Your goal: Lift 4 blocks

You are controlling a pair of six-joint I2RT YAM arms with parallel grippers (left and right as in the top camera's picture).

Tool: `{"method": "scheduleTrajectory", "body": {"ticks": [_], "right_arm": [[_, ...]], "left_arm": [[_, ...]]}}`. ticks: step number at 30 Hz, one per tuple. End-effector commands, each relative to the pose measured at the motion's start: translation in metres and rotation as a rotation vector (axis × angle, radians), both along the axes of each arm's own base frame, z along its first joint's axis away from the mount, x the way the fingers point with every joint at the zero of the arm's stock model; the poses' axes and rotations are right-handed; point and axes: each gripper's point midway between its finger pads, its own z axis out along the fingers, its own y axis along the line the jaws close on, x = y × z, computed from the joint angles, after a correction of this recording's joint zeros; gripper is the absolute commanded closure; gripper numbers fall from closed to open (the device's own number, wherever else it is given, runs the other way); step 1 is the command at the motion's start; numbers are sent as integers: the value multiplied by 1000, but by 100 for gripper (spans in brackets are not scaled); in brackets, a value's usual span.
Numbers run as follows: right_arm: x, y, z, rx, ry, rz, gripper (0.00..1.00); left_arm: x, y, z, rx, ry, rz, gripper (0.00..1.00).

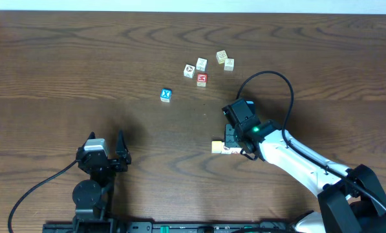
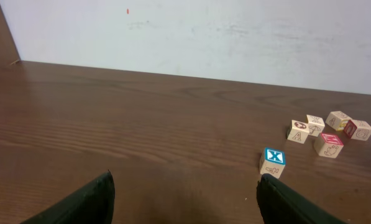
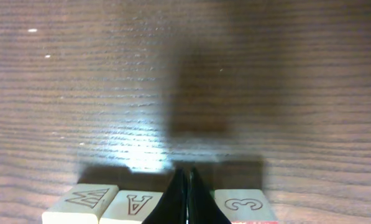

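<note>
A short row of blocks [image 1: 220,147] lies on the table just left of my right gripper [image 1: 231,144]; its left end is pale yellow. In the right wrist view the row shows a block marked W [image 3: 81,202], one marked A [image 3: 135,206] and one marked 3 [image 3: 244,205]. My right gripper [image 3: 186,186] is shut, its tips pressed together between the A and the 3. Whatever lies under the tips is hidden. My left gripper [image 1: 106,139] stands open at the near left, far from the row, with nothing between its fingers [image 2: 92,202].
A blue cube with a white X [image 1: 166,95] [image 2: 273,162] sits alone mid-table. Beyond it is a loose cluster of pale cubes [image 1: 201,63] [image 2: 314,124] and a red-topped cube [image 1: 202,79] [image 2: 329,144]. The right arm's black cable [image 1: 270,74] loops above the wrist.
</note>
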Motion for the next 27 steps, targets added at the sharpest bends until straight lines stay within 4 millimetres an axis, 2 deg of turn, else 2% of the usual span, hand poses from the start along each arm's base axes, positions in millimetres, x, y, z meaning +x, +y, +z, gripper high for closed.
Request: {"method": "scheduleTrajectory", "body": {"ticks": [1, 27], "right_arm": [[-2, 3, -2, 14, 18, 17, 99], [-8, 4, -5, 12, 42, 26, 99]], "left_arm": [[-1, 2, -19, -8, 64, 17, 27], [-1, 2, -19, -8, 64, 17, 27]]}}
